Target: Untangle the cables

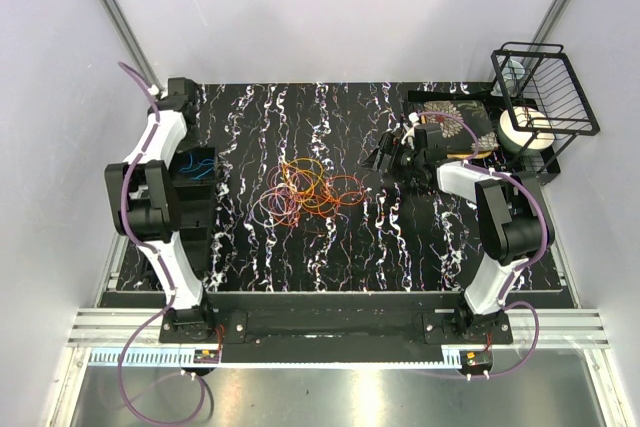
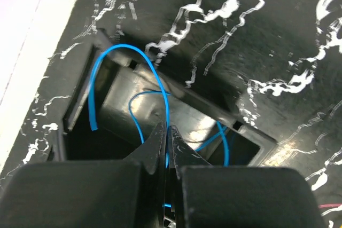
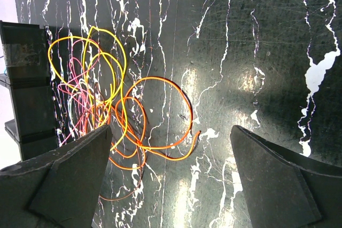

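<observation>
L gripper (image 2: 166, 132) clamped shut on blue cable (image 2: 126, 46) over black bin (image 2: 203, 106) at table's (image 1: 420, 247) 9 o'clock. In wrist view the loop arcs to 11 and its cut end points to 6. R gripper (image 3: 168, 132) has jaws wide apart, empty, at 3 o'clock of orange/yellow/red tangle (image 1: 305, 187) mid-table, long axis approx 9-to-3.

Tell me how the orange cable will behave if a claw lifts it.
The orange cable is thin and lies in loose loops, so it will probably sag and feel light. It overlaps the yellow cable, so lifting it would likely drag that along.
</observation>
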### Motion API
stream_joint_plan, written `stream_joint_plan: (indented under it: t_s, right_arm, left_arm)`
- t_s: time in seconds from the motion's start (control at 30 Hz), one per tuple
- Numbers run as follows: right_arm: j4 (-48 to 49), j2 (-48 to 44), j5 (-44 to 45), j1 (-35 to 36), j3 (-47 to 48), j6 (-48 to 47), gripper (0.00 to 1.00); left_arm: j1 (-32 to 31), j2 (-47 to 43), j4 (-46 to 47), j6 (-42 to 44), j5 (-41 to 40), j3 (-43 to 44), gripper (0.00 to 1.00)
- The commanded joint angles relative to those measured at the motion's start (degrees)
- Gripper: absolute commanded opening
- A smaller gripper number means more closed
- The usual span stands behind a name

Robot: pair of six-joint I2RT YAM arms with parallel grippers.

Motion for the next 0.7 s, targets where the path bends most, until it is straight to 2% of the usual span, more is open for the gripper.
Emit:
stream_joint_plan:
  t_s: [0.0,0.17,0.37,0.67]
  right_arm:
    - [0.07,-0.09,-0.46,0.26,2.18,0.00,0.98]
    - [0.07,-0.17,-0.55,0.35,2.26,0.00,0.98]
    - [0.07,-0.17,-0.72,0.35,2.35,0.18,0.98]
    - [0.16,-0.17,-0.81,0.26,2.27,0.18,0.98]
  left_arm:
    - [-2.31,2.39,-3.07,0.71,4.36,4.93,0.00]
    - [-3.10,3.98,-4.56,0.45,6.91,6.25,0.00]
    - [-3.10,6.35,-7.90,-0.60,5.86,8.27,0.00]
    - [-2.41,4.86,-8.95,-4.38,9.63,7.57,0.02]
